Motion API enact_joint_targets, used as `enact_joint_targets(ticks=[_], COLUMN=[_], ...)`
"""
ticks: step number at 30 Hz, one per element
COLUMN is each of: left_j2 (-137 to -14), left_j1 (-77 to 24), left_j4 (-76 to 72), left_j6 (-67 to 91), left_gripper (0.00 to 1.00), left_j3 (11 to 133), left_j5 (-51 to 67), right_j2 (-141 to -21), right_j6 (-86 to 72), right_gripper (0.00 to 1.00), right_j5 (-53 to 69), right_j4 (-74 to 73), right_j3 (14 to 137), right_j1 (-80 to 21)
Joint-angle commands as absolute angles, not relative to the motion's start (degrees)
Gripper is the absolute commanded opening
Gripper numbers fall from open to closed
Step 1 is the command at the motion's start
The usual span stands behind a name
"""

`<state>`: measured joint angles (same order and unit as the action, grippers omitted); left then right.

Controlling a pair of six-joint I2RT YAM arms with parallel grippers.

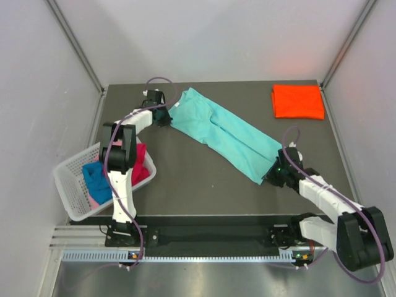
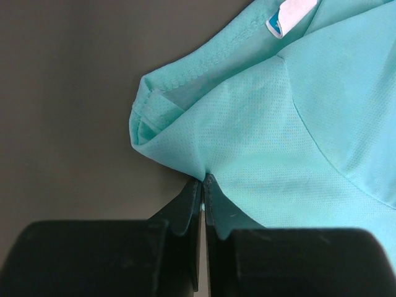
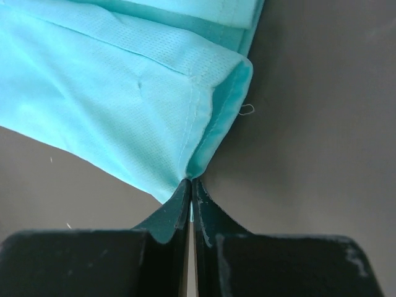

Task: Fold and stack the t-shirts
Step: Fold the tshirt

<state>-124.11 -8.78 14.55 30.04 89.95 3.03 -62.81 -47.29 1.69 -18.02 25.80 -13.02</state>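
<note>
A teal t-shirt (image 1: 223,133) is stretched in a long diagonal band across the dark table, folded lengthwise. My left gripper (image 1: 166,116) is shut on its upper-left end; in the left wrist view the gripper (image 2: 203,180) pinches the cloth (image 2: 272,136) near the collar, whose label (image 2: 291,15) shows. My right gripper (image 1: 272,175) is shut on the lower-right end; in the right wrist view the gripper (image 3: 190,183) pinches the hemmed corner (image 3: 148,117). A folded orange t-shirt (image 1: 298,101) lies at the back right. Blue (image 1: 97,179), magenta-red (image 1: 141,164) and pink shirts sit in the basket.
A white lattice basket (image 1: 68,189) stands at the table's left edge beside the left arm. The table (image 1: 185,185) is dark grey, with pale walls on three sides and a metal rail along the near edge.
</note>
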Motion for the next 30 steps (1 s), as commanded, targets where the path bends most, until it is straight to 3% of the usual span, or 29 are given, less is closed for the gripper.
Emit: enact_joint_targets(ticks=[1,6,8,17,25,30], left_j2=[-119.9,-121.6,-122.1,-128.6,-133.3,-136.8], left_j1=[-8.5,-8.5,-8.5,-8.5,-8.2,-7.8], left_j4=[14.4,14.2,13.3,13.4,11.4,12.6], left_j6=[28.1,26.8,26.7,25.4,25.6,25.9], left_gripper=[0.06,0.03,0.02,0.00,0.00,0.00], left_j3=[88.9,89.7,89.7,99.4,108.0,114.3], left_j5=[2.7,6.1,7.0,7.8,5.9,6.3], right_j2=[-57.6,-51.9,-51.5,-52.0,-60.3,-67.7], right_j6=[-55.3,-63.7,-65.7,-56.7,-42.0,-32.5], right_gripper=[0.00,0.07,0.15,0.30,0.31,0.22], right_j5=[-4.6,-9.2,-10.5,-13.7,-11.2,-3.5], right_j4=[-20.7,-23.6,-26.1,-32.5,-31.4,-28.9], right_j3=[23.9,21.3,22.1,33.3,44.2,48.1], right_j1=[-19.0,-29.4,-31.3,-31.4,-25.7,-14.3])
